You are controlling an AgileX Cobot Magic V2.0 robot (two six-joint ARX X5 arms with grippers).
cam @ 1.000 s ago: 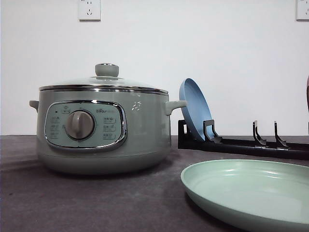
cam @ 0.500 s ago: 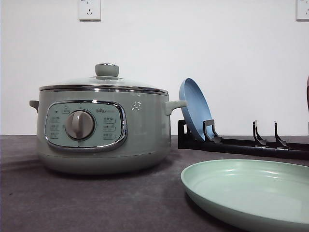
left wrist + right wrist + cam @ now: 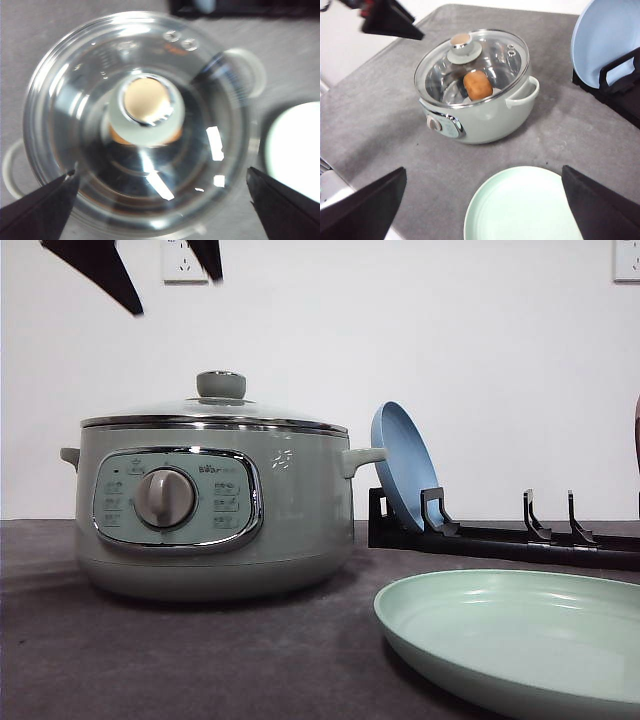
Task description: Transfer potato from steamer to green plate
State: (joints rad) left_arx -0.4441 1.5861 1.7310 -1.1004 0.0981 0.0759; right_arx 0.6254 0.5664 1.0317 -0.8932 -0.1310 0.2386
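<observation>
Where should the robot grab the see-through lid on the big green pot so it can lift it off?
Best by the knob in the middle of the lid, coming straight down from above. The knob stands up from the glass and looks narrow enough to pinch, while the rest is wide, smooth and flat. The left tool is open above the pot, with the knob still well below its tips.

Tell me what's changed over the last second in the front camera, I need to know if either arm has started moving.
The left gripper has come into the top left of the front view, above the steamer, jaws open and holding nothing. The lid is still on, with the potato inside. The green plate, blue plate and rack have not moved.
</observation>
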